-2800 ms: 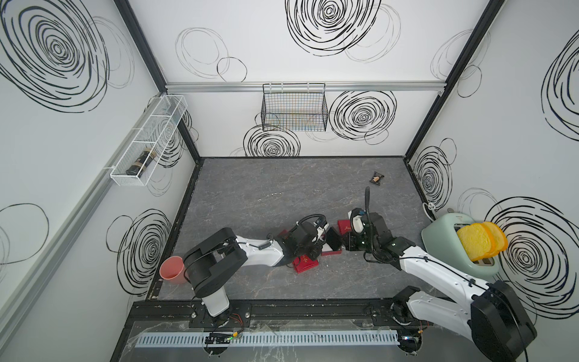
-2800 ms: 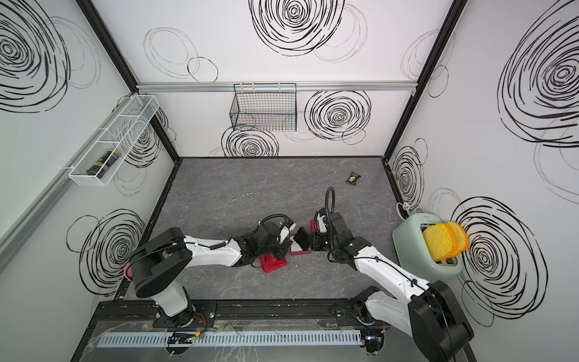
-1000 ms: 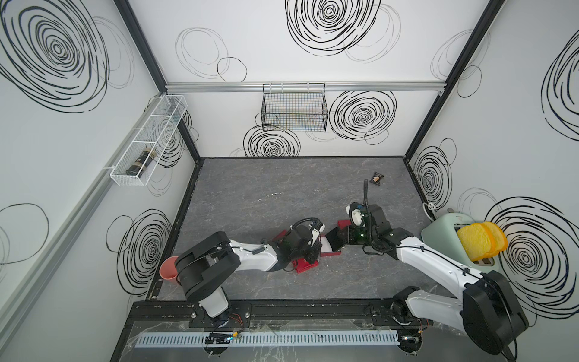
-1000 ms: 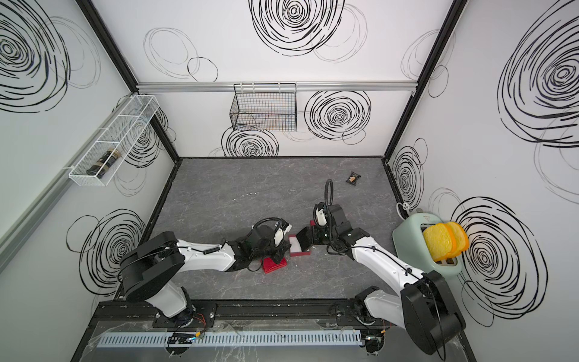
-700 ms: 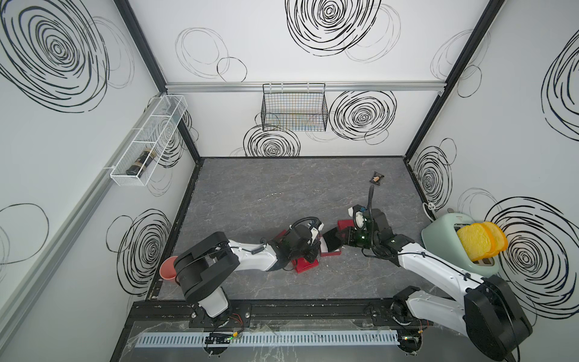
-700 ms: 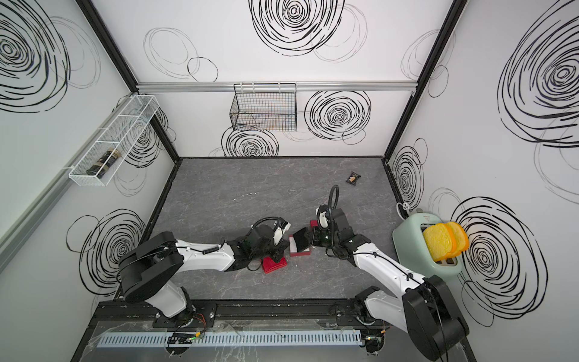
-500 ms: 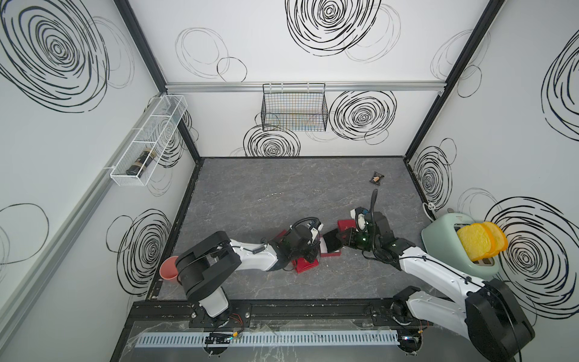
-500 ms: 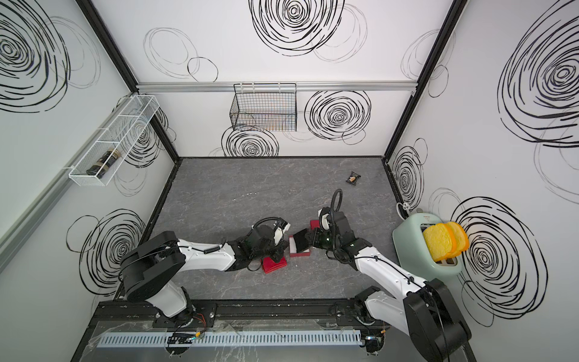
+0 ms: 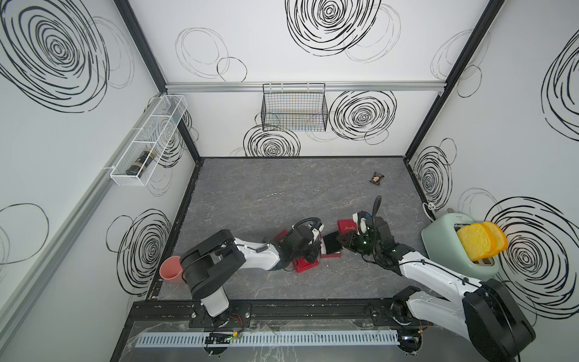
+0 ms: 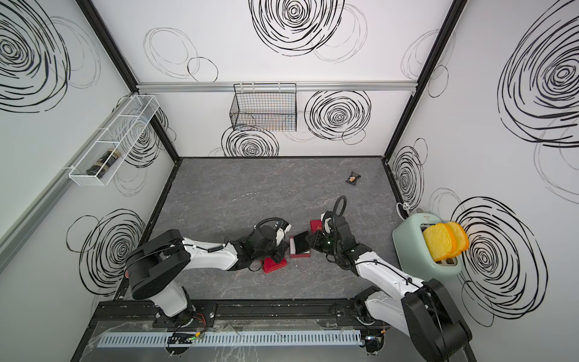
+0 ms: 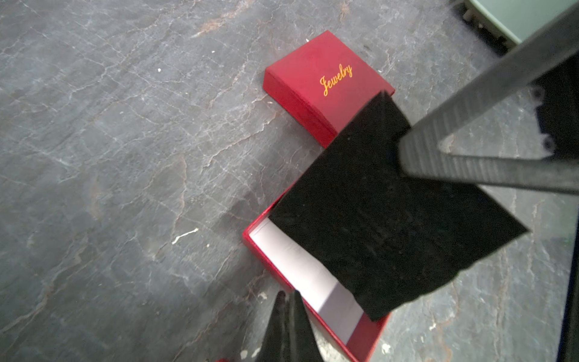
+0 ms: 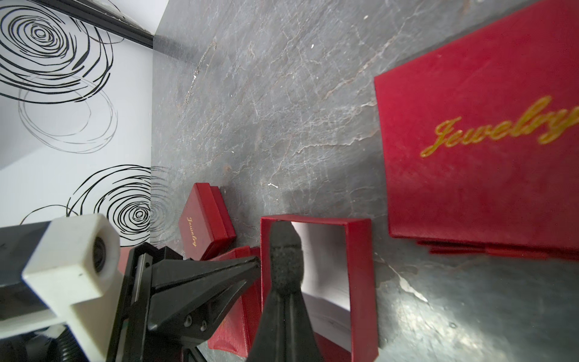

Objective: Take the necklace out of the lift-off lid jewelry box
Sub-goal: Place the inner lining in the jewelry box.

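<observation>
The open red jewelry box (image 11: 260,250) (image 12: 360,266) (image 9: 332,256) shows a white inside and no necklace. My right gripper (image 9: 343,246) (image 12: 285,260) is shut on the black foam pad (image 11: 376,219) (image 10: 301,243), holding it tilted above the box. My left gripper (image 11: 287,294) (image 9: 317,251) is shut, with its tips against the outside of the box's wall. The lid (image 11: 319,72) (image 12: 470,141) (image 9: 346,226), marked "Jewelry", lies flat behind the box. A thin silver chain (image 12: 200,67) (image 9: 268,196) lies on the table far behind the boxes.
A closed red box (image 12: 203,225) (image 9: 282,235) and a ribbed red box (image 12: 238,297) (image 9: 305,264) lie by my left gripper. A mint toaster (image 9: 445,238) stands at the right wall. A pink cup (image 9: 170,269) sits at the left edge and a small packet (image 9: 377,178) at the back right.
My left gripper's jaws have closed beside the box wall. My right gripper keeps its hold on the black pad and has drifted slightly toward the front.
</observation>
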`<state>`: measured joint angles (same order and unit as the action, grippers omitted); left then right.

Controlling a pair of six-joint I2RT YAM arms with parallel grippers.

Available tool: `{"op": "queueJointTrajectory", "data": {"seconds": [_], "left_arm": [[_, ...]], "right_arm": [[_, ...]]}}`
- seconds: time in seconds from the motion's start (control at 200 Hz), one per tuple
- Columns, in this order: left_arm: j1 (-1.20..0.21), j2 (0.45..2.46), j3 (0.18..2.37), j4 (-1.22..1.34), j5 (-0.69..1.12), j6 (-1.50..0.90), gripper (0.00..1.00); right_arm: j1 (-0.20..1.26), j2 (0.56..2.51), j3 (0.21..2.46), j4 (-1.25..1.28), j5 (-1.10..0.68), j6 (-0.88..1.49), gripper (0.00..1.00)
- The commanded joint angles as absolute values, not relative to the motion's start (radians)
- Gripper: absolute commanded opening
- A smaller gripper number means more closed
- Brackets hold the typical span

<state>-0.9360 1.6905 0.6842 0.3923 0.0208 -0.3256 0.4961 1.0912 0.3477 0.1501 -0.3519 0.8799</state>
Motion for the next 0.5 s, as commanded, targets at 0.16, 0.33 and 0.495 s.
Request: {"op": "queueJointTrajectory", "data": {"seconds": [0.16, 0.33, 0.495], "left_arm": [[-0.951, 1.715, 0.71, 0.402, 0.015, -0.339, 0.05], [-0.953, 1.717, 0.71, 0.403, 0.016, -0.344, 0.05], [-0.954, 1.717, 0.705, 0.409, 0.021, -0.352, 0.05]], "right_arm": [[0.523, 1.095, 0.316, 0.22, -0.322, 0.93, 0.03], [0.537, 1.127, 0.303, 0.253, -0.314, 0.938, 0.03], [0.565, 1.155, 0.308, 0.245, -0.269, 0.924, 0.03]]}}
